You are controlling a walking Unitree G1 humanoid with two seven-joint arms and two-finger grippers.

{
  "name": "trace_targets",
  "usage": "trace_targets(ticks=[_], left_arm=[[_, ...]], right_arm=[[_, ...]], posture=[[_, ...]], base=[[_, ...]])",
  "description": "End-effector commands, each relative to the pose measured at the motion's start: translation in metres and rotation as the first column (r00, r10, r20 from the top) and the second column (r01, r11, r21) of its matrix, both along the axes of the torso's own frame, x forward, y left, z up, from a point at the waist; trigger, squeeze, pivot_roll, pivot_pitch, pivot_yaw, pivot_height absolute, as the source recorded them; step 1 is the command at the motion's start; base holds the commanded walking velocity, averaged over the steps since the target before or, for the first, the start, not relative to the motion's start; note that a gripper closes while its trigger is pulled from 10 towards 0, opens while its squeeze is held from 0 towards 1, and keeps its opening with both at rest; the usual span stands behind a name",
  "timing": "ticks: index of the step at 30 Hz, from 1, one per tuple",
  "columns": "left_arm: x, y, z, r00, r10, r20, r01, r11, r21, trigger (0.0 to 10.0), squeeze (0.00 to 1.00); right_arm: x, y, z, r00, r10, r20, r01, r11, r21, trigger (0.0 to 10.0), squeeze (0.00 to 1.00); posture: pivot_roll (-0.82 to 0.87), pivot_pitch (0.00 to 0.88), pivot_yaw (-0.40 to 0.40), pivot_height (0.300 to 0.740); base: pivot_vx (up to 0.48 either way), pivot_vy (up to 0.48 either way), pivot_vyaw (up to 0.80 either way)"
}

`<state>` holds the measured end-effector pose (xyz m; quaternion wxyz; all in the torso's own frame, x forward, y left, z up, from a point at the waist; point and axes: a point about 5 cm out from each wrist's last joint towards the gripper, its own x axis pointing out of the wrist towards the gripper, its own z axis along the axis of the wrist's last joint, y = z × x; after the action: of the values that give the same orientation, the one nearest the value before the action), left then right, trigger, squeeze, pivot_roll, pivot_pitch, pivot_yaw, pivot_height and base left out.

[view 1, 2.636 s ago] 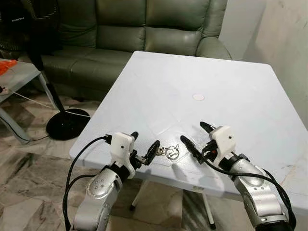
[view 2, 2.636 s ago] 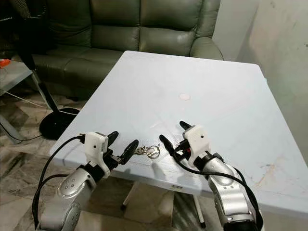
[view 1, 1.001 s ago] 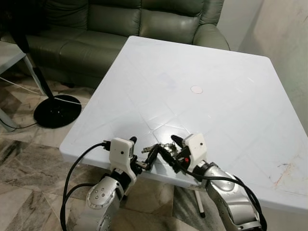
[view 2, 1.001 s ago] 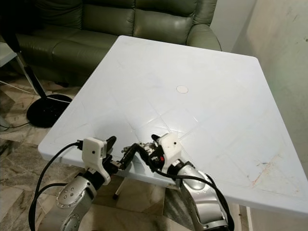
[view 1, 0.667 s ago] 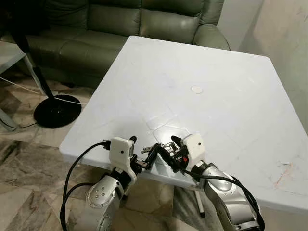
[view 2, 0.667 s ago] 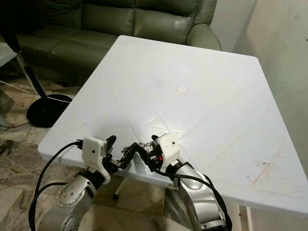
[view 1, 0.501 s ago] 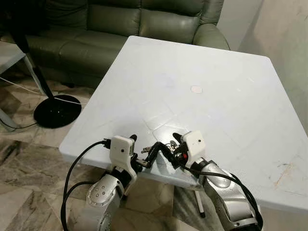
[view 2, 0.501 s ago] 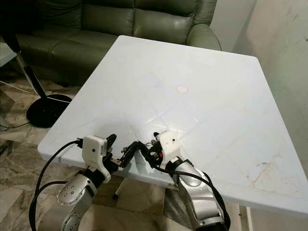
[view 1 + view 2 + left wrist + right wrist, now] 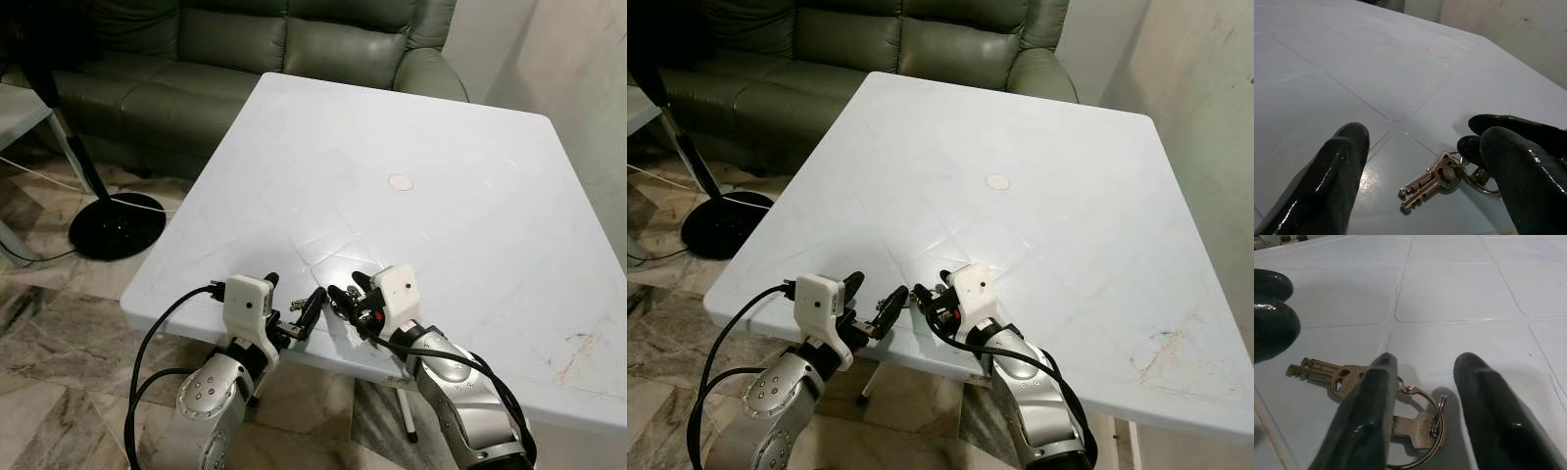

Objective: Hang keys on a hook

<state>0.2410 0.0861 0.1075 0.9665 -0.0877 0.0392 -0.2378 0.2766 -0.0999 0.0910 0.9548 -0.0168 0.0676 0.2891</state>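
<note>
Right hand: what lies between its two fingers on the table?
The key ring of the keys lies on the table between the right hand fingers, seen in the right wrist view.

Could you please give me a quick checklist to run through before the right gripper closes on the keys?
1. Keys lying flat on the table: ok.
2. Right gripper open: ok.
3. Key ring between the right fingers: ok.
4. Left gripper open, not holding the keys: ok.
5. Left fingertip close beside the key blades, possible crowding: not ok.
6. Hook located: cannot tell.
</note>
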Motion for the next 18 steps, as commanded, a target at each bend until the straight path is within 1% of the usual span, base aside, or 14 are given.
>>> trace_targets(ticks=[1,2,3,8,10,11,12,13,14,15,18], left_arm=[[-0.0003,-0.0012,0.002,1.0,-0.001,0.0,0.001,1.0,-0.005,10.0,0.0],[-0.0003,-0.0011,0.002,1.0,0.0,0.0,0.0,1.0,-0.004,10.0,0.0],[-0.0003,-0.0011,0.0021,1.0,0.001,-0.001,-0.001,1.0,-0.006,10.0,0.0],[-0.0003,-0.002,0.0019,1.0,0.001,-0.004,-0.001,1.0,-0.009,10.0,0.0],[-0.0001,-0.0017,0.0018,1.0,0.002,-0.004,-0.002,1.0,-0.008,10.0,0.0],[-0.0001,-0.0017,0.0019,1.0,0.003,-0.005,-0.003,1.0,-0.009,10.0,0.0],[-0.0001,-0.0017,0.002,1.0,0.004,-0.005,-0.004,1.0,-0.011,10.0,0.0],[-0.0001,-0.0017,0.0021,1.0,0.004,-0.005,-0.004,1.0,-0.011,10.0,0.0],[-0.0001,-0.0017,0.0021,1.0,0.004,-0.005,-0.004,1.0,-0.011,10.0,0.0],[-0.0001,-0.0018,0.0021,1.0,0.004,-0.005,-0.004,1.0,-0.011,10.0,0.0],[-0.0001,-0.0018,0.0023,1.0,0.002,-0.006,-0.002,1.0,-0.01,10.0,0.0]], right_arm=[[0.0011,-0.0046,-0.0001,1.0,-0.01,-0.004,0.01,1.0,-0.008,6.2,0.0],[0.0016,-0.0057,-0.0002,1.0,-0.016,-0.003,0.016,1.0,-0.01,9.3,0.0],[0.0017,-0.0059,-0.0004,1.0,-0.011,-0.008,0.011,1.0,-0.009,10.0,0.0],[0.0021,-0.0076,-0.0012,1.0,-0.014,-0.014,0.014,1.0,-0.007,10.0,0.0],[0.0022,-0.0085,-0.0013,1.0,-0.024,-0.013,0.024,1.0,-0.009,9.5,0.0],[0.0021,-0.0089,-0.0015,1.0,-0.025,-0.013,0.025,1.0,-0.01,7.6,0.0],[0.0016,-0.0096,-0.0019,1.0,-0.026,-0.014,0.026,1.0,-0.008,2.6,0.0],[0.0014,-0.0099,-0.0021,1.0,-0.027,-0.015,0.027,1.0,-0.007,2.6,0.0],[0.0013,-0.0103,-0.0022,0.999,-0.03,-0.014,0.03,1.0,-0.008,0.7,0.0],[0.0013,-0.0105,-0.002,0.999,-0.032,-0.011,0.032,0.999,-0.006,0.0,0.0],[0.0009,-0.0105,-0.0019,0.999,-0.03,-0.012,0.03,1.0,-0.001,0.0,0.0]], posture=[[0.04,0.093,-0.081,0.74],[0.04,0.093,-0.081,0.74],[0.04,0.094,-0.081,0.74],[0.04,0.094,-0.081,0.74],[0.03,0.097,-0.079,0.74],[0.03,0.097,-0.079,0.74],[0.03,0.097,-0.079,0.74],[0.03,0.097,-0.079,0.74],[0.03,0.097,-0.079,0.74],[0.03,0.097,-0.079,0.74],[0.03,0.097,-0.079,0.74]], base=[[0.0,0.0,0.0],[0.0,0.0,0.0],[0.0,0.0,0.0],[0.0,0.0,0.0],[0.0,0.0,0.0],[0.0,0.0,0.0],[0.0,0.0,0.0],[0.0,0.0,0.0],[0.0,0.0,0.0],[0.0,0.0,0.0],[0.0,0.0,0.0]])
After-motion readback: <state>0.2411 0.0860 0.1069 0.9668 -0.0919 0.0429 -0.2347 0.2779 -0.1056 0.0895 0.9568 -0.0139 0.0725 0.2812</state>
